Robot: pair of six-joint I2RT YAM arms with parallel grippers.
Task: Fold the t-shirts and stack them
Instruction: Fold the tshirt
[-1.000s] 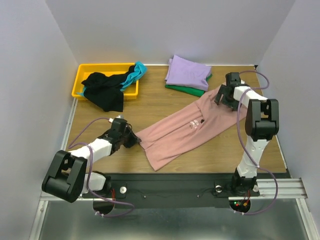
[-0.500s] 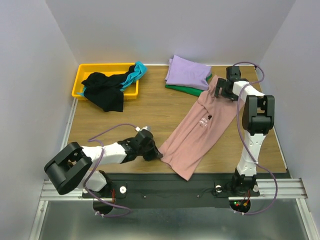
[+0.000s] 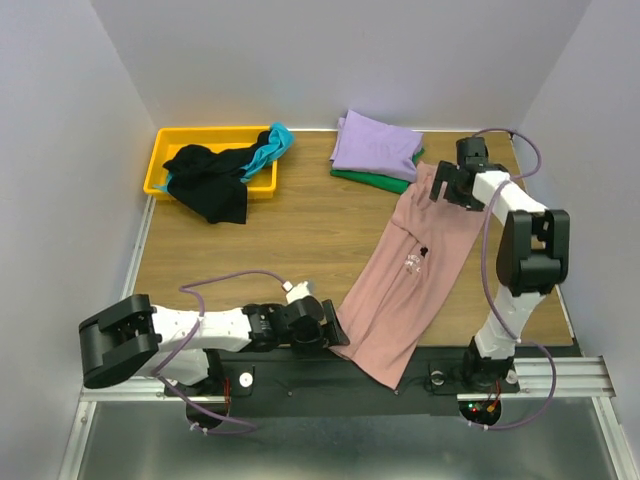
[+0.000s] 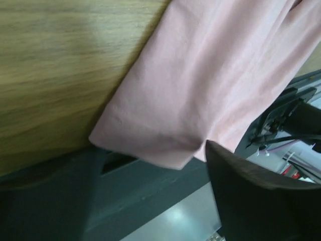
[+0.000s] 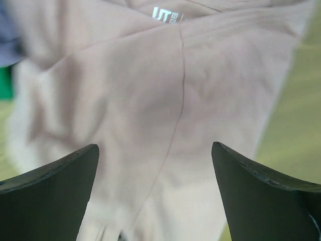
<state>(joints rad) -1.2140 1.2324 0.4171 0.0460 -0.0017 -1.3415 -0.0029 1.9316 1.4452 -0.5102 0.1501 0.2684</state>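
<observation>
A dusty-pink t-shirt (image 3: 415,270) lies stretched from the back right to the table's near edge, and its lower end hangs over the black rail. My left gripper (image 3: 335,335) sits low beside the shirt's lower-left corner (image 4: 150,145). In the left wrist view that gripper (image 4: 145,201) stands open with the corner lying free of it. My right gripper (image 3: 448,190) hovers open over the collar end, and the cloth (image 5: 165,100) shows between its spread fingers (image 5: 251,186). A folded lavender shirt (image 3: 375,145) rests on a green one (image 3: 368,177).
A yellow bin (image 3: 200,132) at the back left holds a black shirt (image 3: 208,185) that spills over its front rim, and a teal shirt (image 3: 272,145). The table's near edge and a black rail (image 3: 300,375) run just under the left gripper.
My left gripper dragged the pink shirt's lower corner rightward along the near edge, then let go and opened. The shirt now runs more front to back. The right gripper stayed open at the collar.
</observation>
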